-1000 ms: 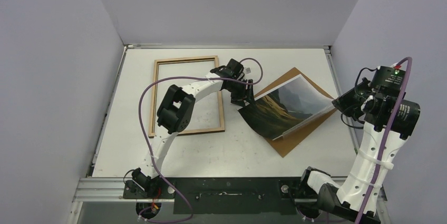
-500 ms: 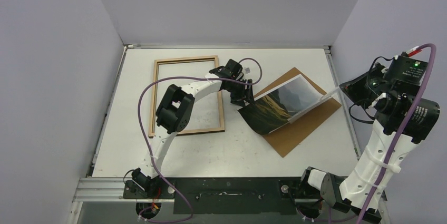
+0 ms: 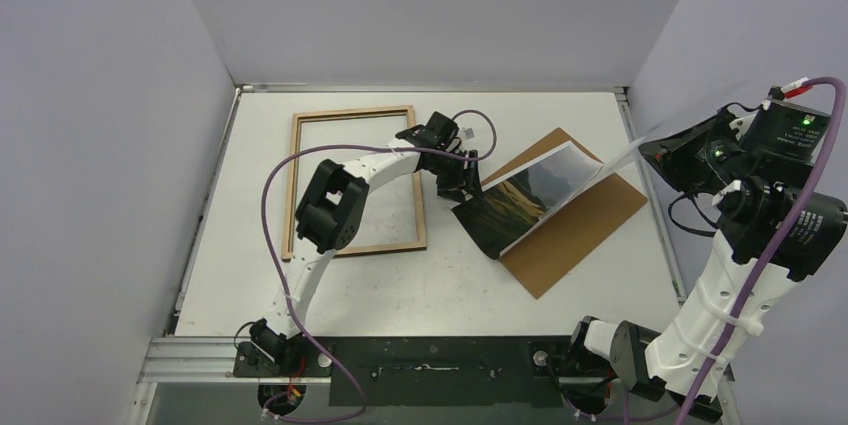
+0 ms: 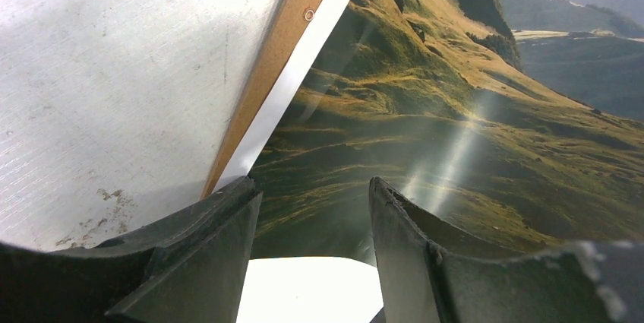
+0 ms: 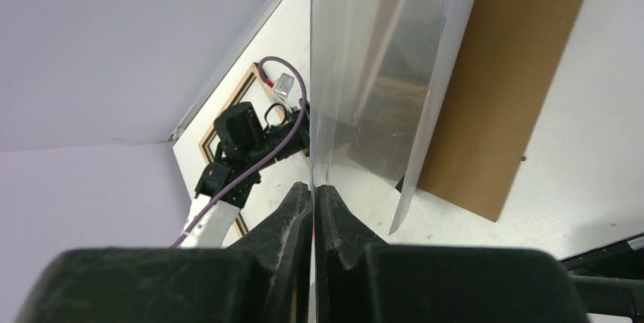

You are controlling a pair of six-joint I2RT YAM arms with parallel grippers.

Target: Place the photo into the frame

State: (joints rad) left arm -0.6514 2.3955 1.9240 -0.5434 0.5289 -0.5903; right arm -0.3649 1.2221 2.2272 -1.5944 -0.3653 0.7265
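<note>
The photo (image 3: 520,205), a glossy print of hills, stands tilted over the brown backing board (image 3: 590,230), with its right edge raised. My right gripper (image 3: 652,153) is shut on a clear film that lies over the photo; in the right wrist view the sheet (image 5: 380,72) runs edge-on out of the closed fingertips (image 5: 313,186). My left gripper (image 3: 465,183) sits at the photo's low left corner, open, its fingers (image 4: 313,186) straddling the print's curled lower edge (image 4: 456,110). The frame (image 3: 350,113) lies flat at the left, wood side up, with the left arm crossing over it.
The backing board's edge (image 4: 288,34) shows beside the photo in the left wrist view. Grey walls close in the table on the left, the back and the right. A purple cable (image 3: 300,160) loops over the frame.
My right gripper has risen and drawn back to the right, pulling the clear film higher and tilting the print more steeply. The left arm has stayed where it was.
</note>
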